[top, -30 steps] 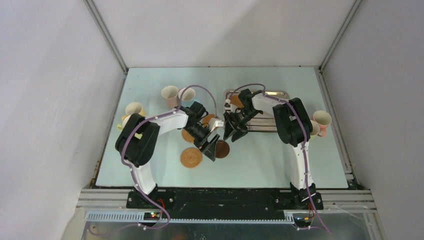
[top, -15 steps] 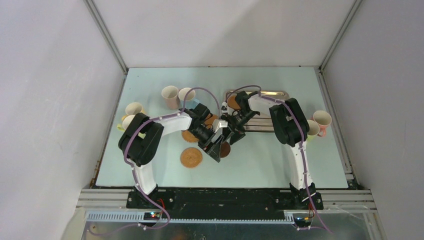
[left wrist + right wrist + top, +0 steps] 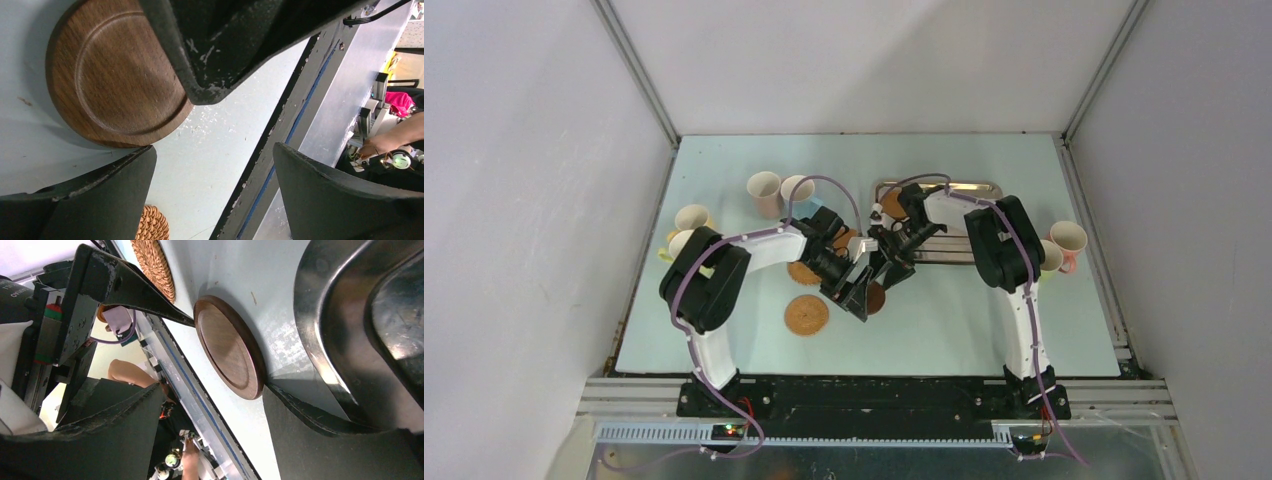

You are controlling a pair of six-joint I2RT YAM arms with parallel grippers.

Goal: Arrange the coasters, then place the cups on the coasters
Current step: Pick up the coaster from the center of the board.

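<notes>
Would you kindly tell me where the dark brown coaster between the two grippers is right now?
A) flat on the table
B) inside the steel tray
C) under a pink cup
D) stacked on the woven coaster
A: the dark brown coaster lies flat on the bare table, outside the steel tray, with nothing standing on it.

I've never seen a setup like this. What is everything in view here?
cups: six, pastel with cream insides; two at the left edge, two farther back, two at the right edge.
tan coasters: four seen, orange-tan; three mid-table, one on the tray.
dark coaster: one seen, brown; flat on the table between the grippers.
tray: one, steel; far side, right of centre.
table: one, pale blue-green.
left gripper: one, black; open, beside the dark coaster.
right gripper: one, black; open, facing it.
</notes>
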